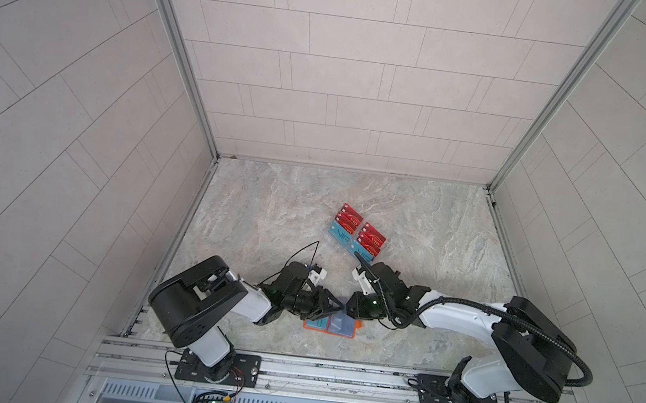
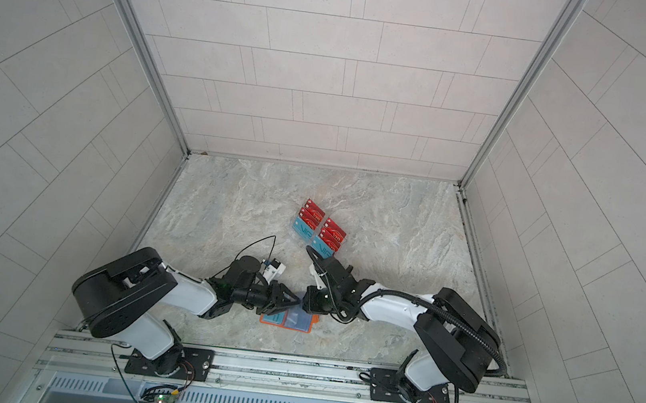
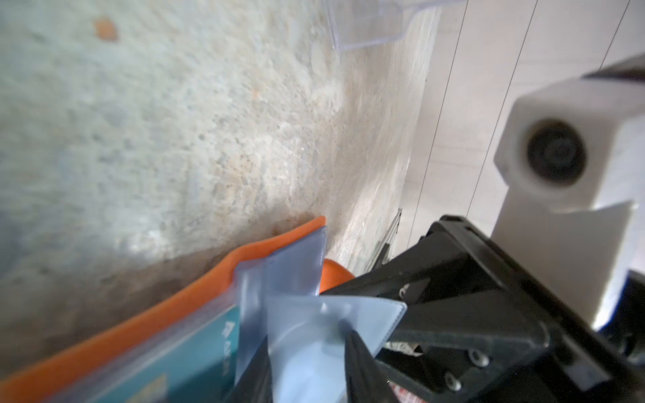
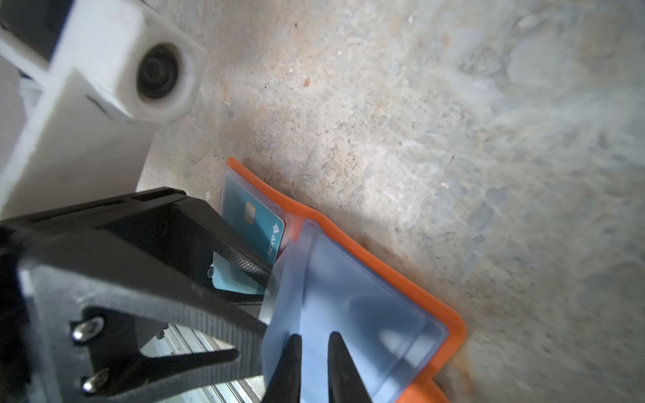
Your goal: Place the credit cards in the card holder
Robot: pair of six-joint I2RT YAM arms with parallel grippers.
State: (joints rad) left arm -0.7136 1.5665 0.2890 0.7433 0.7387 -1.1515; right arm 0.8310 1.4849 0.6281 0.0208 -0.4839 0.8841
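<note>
The card holder [image 1: 356, 324] lies open on the stone floor near the front middle, orange cover down, clear sleeves up. A teal credit card [image 4: 251, 223] sits in one sleeve of it. More red and teal credit cards [image 1: 357, 234] stand in a clear rack behind. My left gripper [image 3: 303, 349] is open, and a raised clear sleeve leaf stands between its fingers [image 4: 241, 260]. My right gripper [image 4: 316, 340] is narrowly open, with both tips on the flat clear sleeve [image 4: 366, 314] beside that leaf and a visible gap between them. In both top views the two grippers meet over the wallet [image 2: 312, 322].
The clear acrylic rack [image 2: 320, 229] stands just behind the right arm's wrist [image 1: 367, 304]. Tiled walls close in the back and both sides. A metal rail [image 1: 333, 373] carrying the arm bases runs along the front. A thin black cable [image 1: 302, 250] loops above the left wrist.
</note>
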